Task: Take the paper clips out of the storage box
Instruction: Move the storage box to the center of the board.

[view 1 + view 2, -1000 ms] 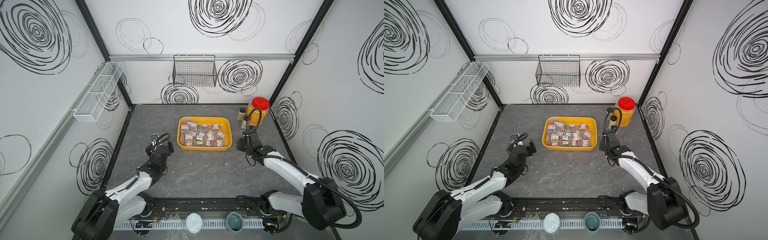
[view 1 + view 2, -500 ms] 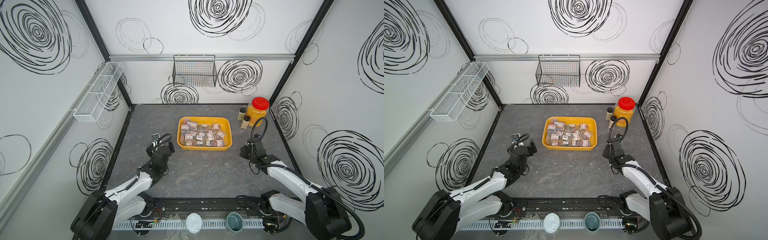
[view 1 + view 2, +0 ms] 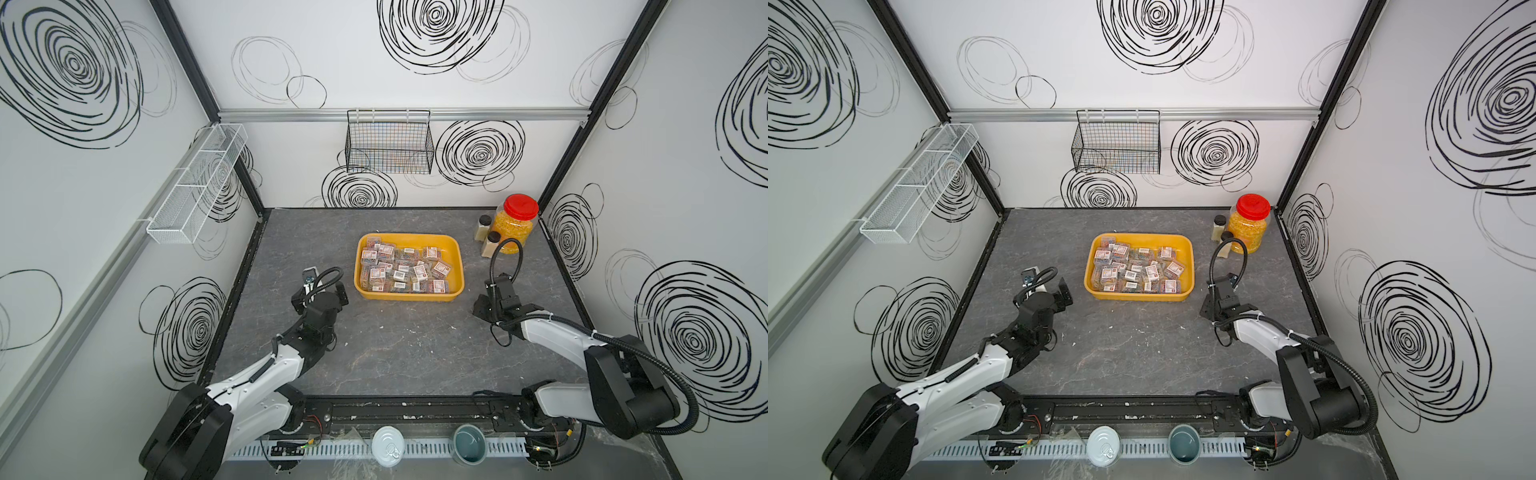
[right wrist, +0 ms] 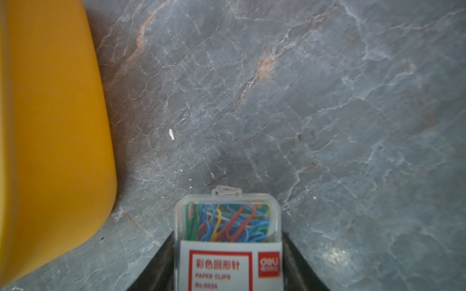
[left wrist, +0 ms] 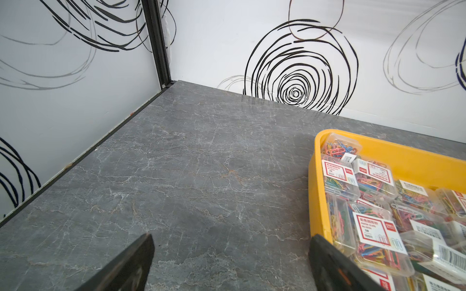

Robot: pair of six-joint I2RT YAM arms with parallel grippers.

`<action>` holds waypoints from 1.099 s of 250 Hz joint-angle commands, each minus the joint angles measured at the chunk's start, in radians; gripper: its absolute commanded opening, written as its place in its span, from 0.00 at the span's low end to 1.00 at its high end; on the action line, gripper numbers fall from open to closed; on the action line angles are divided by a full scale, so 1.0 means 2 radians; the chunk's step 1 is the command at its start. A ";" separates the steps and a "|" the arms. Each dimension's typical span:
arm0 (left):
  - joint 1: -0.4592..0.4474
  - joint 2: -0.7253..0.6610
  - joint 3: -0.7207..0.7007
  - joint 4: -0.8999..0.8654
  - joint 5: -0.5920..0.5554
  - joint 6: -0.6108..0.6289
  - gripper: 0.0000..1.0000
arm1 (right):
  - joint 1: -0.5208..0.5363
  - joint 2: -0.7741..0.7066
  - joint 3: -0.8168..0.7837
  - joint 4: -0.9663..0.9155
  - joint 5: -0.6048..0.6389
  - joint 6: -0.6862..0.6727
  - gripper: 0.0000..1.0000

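The yellow storage box sits in the middle of the grey worktop. Its long axis runs left to right, parallel to the back wall. The paper clips fill it as a jumble of clear cases lying flat at mixed angles, most with the white-and-red label up.

One case is out of the box. The right gripper is clamped on its long sides, over bare worktop just off the box's right end, near the front corner. The case's long axis runs in line with the gripper fingers. Its clasp end points away from the wrist and its label faces the wrist camera. Whether it touches the worktop cannot be told.

The left gripper hangs just beside the box's left end. Its fingers are wide apart with nothing between them, and it is aimed toward the back left corner.
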 commanded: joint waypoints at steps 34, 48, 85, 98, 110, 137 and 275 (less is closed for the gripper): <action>0.000 -0.003 0.003 0.011 -0.008 -0.003 0.99 | 0.107 -0.032 0.005 -0.028 0.081 0.064 0.27; 0.001 -0.001 0.004 0.011 -0.007 -0.003 0.99 | 0.129 -0.029 0.000 -0.027 0.089 0.077 0.26; 0.000 -0.003 0.004 0.011 -0.001 -0.001 0.99 | 0.160 -0.017 -0.002 -0.017 0.095 0.089 0.26; 0.000 -0.004 0.003 0.014 -0.001 -0.001 0.99 | 0.167 -0.010 0.005 -0.014 0.090 0.088 0.26; 0.000 -0.003 0.002 0.015 -0.002 0.000 0.99 | 0.172 -0.003 0.011 -0.010 0.087 0.084 0.26; 0.000 0.002 0.006 0.015 -0.003 0.000 0.99 | 0.176 0.022 0.017 0.019 0.067 0.071 0.27; -0.003 0.002 0.006 0.011 -0.009 -0.002 0.99 | 0.135 0.169 0.112 0.092 0.013 0.036 0.25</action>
